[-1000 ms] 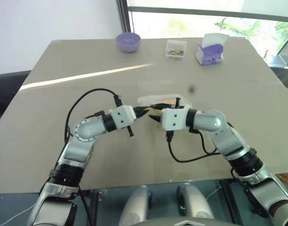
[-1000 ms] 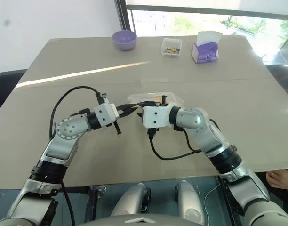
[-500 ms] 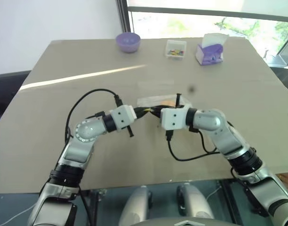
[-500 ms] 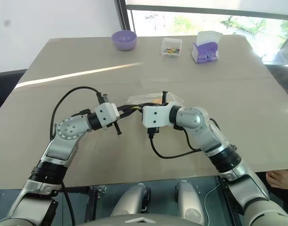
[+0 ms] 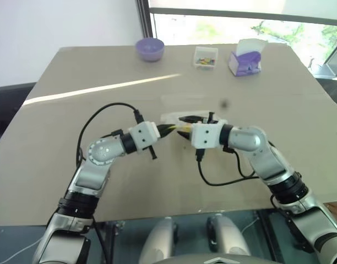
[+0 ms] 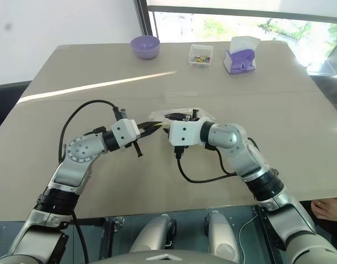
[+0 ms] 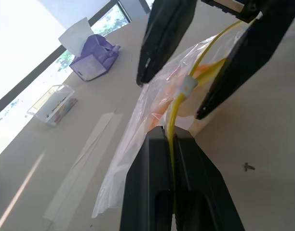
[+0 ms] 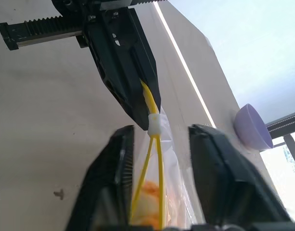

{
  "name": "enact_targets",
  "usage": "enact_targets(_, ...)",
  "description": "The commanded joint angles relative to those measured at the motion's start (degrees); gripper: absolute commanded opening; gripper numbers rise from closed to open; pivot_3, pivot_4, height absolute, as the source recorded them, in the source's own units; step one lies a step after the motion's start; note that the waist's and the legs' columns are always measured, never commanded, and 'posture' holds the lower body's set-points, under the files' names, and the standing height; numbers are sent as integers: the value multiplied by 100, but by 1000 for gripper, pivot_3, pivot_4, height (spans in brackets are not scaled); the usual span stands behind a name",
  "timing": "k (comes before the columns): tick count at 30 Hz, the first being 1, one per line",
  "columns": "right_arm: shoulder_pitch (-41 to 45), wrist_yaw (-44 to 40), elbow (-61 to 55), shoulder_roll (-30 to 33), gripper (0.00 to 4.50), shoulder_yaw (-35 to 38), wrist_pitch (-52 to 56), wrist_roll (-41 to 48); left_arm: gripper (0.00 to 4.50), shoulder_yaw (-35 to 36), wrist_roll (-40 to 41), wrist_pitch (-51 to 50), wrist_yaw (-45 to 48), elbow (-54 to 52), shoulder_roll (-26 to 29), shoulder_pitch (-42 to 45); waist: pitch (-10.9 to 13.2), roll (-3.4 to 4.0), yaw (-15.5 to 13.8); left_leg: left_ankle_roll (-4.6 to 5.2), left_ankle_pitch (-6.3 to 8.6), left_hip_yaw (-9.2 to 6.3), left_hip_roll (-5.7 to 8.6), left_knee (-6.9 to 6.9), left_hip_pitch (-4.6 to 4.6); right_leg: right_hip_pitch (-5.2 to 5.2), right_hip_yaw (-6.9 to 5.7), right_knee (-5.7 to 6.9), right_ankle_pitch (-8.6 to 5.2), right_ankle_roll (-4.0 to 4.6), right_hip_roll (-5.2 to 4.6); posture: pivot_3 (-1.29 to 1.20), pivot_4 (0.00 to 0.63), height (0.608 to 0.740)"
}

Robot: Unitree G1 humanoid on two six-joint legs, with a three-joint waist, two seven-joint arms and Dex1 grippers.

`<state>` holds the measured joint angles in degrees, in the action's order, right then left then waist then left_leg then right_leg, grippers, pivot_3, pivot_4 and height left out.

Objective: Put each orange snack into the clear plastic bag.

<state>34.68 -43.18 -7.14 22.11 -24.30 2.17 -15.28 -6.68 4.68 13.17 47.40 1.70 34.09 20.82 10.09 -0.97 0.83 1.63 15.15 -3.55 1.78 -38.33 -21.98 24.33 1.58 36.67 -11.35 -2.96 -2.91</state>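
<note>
The jaws of the left gripper are clamped together on the yellow seal strip of the clear plastic bag; in the left wrist view the strip runs straight out from between the two closed black fingers. The jaws of the right gripper stand apart, one finger on each side of the bag's mouth, with the yellow strip and its small white slider lying in the gap between them and not pressed by either finger. The two grippers meet tip to tip over the middle of the tabletop, the left one reaching in from the left and the right one from the right.

The orange snack is inside the clear plastic bag, seen as an orange-yellow mass through the film just past the slider, between the right gripper's spread fingers. In the left wrist view the same orange mass shows through the bag beyond the left fingertips, between the right gripper's two fingers. The bag's lower end trails down from the jaws onto the tabletop.

Well beyond both grippers, at the far edge of the tabletop, stand a purple bowl, a small clear tray of coloured candies and a purple tissue box.
</note>
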Motion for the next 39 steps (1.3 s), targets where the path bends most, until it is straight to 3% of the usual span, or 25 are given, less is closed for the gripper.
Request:
enact_targets(1,18,62,-187,-9,958,111,-113,37,0,151,72,9,-57,-274,0,93,0,0,0,0,0,0,0,0,0,0,0,0,0,0,0,0,150,740)
enact_targets(24,57,40,-221,-66,958,52,-135,-33,0,138,69,-21,-59,-266,2,113,0,0,0,0,0,0,0,0,0,0,0,0,0,0,0,0,150,740)
enact_targets(26,57,40,-226,-64,88,55,-136,-37,0,138,67,-23,-63,-278,3,101,0,0,0,0,0,0,0,0,0,0,0,0,0,0,0,0,150,740)
enact_targets(27,56,38,-231,-63,14,58,-135,-37,0,138,66,-23,-64,-284,4,94,0,0,0,0,0,0,0,0,0,0,0,0,0,0,0,0,150,740)
enact_targets(39,53,46,-207,5,14,117,-118,-83,0,151,34,60,-50,-168,36,81,0,0,0,0,0,0,0,0,0,0,0,-1,0,0,0,0,150,740)
